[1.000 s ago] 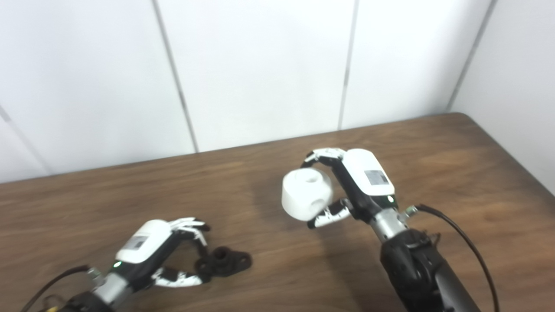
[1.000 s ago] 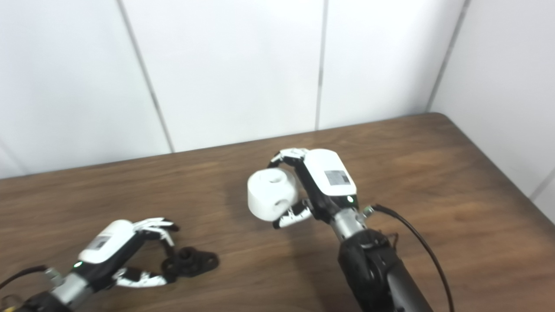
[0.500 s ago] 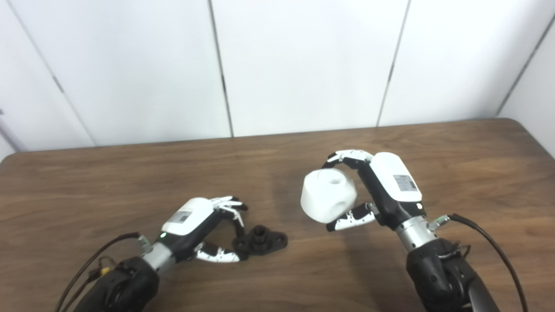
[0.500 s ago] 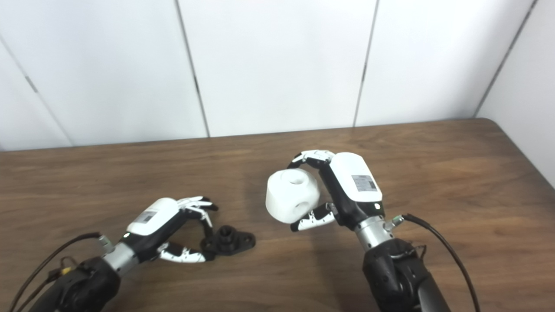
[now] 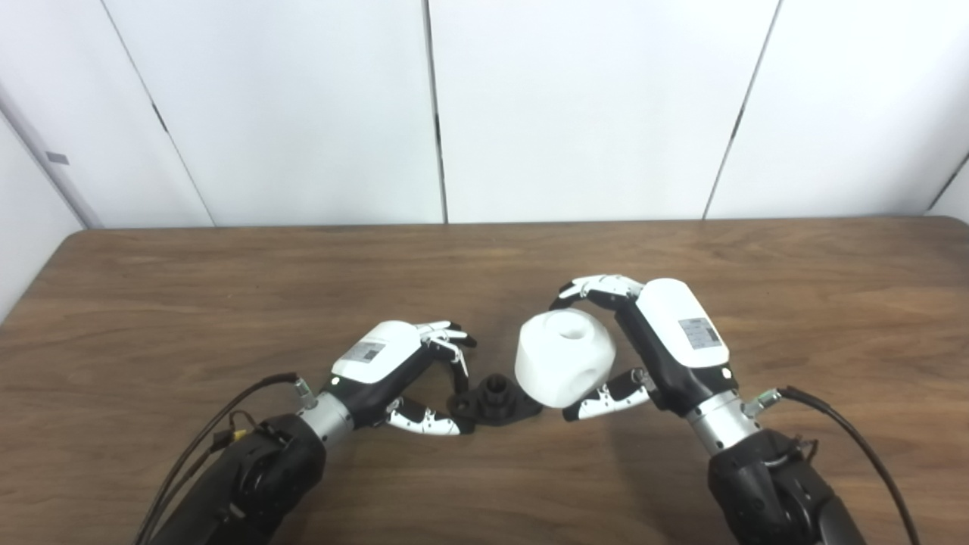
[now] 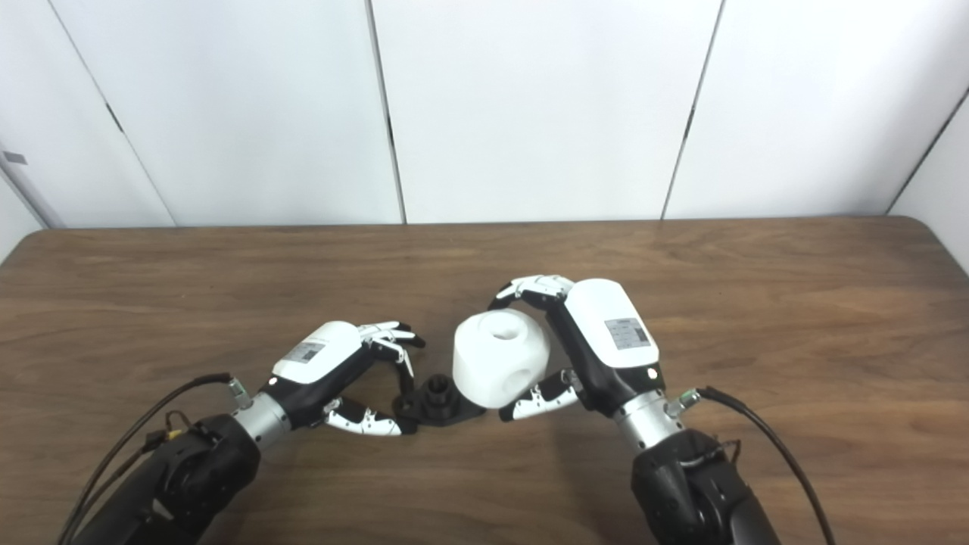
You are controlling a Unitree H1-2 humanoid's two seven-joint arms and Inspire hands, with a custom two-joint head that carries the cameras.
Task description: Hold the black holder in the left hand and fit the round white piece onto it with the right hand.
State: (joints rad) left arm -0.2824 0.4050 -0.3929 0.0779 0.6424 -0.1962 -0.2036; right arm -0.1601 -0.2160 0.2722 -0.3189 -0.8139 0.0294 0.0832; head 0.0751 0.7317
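Right hand [image 5: 666,341], arm entering from the lower right, grasps the round white piece [image 5: 564,365]: fingers [image 5: 598,286] curl over its far upper edge and the thumb [image 5: 606,397] props it from below on the near side. The piece is carried clear of the table [image 5: 227,288], its top recess facing up and a second round hole showing on the near side wall. It hangs just right of, and partly overlapping in view, the black holder [image 5: 496,397].

Left hand [image 5: 394,367], arm entering from the lower left, pinches the holder's left end between fingertips above and thumb below. The holder lies low; whether it rests on the wood or is slightly raised cannot be told from either eye view. Its short upright stub points upward from a flat, lobed base.

Handling, as judged: the white piece looks rigid, smooth and probably hollow or light plastic, so the risk is slip or rotation in the grasp rather than crushing. The present purchase across opposite faces suits it and leaves the holes free. The holder appears small, stiff and light. Taken at one flange end, it may pivot when the piece bears on the stub, so a firm pinch near the stub's base seems advisable. Fitting has not yet begun; hole and stub are not aligned.
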